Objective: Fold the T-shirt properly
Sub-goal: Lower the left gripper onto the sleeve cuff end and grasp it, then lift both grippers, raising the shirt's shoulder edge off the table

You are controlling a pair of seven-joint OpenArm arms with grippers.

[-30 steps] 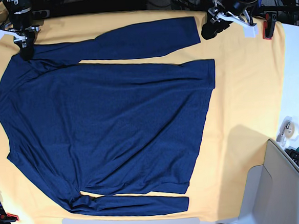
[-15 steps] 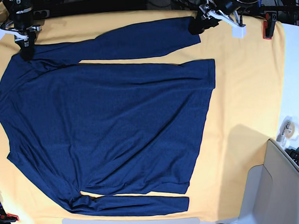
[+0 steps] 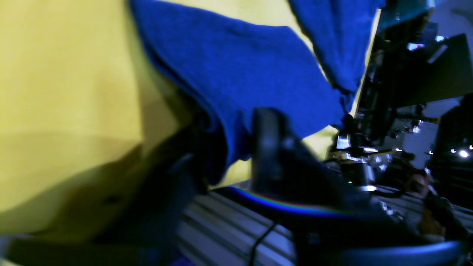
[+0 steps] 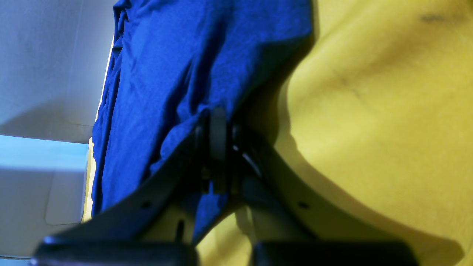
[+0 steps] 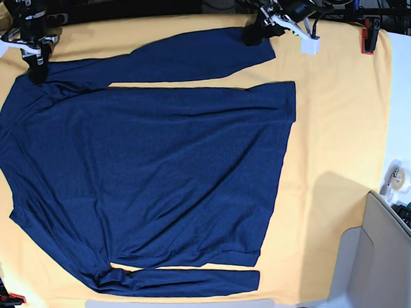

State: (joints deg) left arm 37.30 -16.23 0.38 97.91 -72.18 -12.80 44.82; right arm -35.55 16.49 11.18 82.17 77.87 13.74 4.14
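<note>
While spread flat across the yellow-orange worktop (image 5: 344, 116), lies ready for folding: the T-shirt (image 5: 150, 172), body centred, one sleeve along the far edge. Pinned at that sleeve's shoulder end by the right pincer (image 5: 37, 67), clamped tight on the fabric, probably to anchor it. Nipped at the cuff end by the left pincer (image 5: 257, 32), narrowed around the cloth for lifting the sleeve inward.

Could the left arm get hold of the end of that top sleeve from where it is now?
Probably yes. The left gripper is already at the cuff of the T-shirt, with blue fabric between its fingers; nothing blocks it.
</note>
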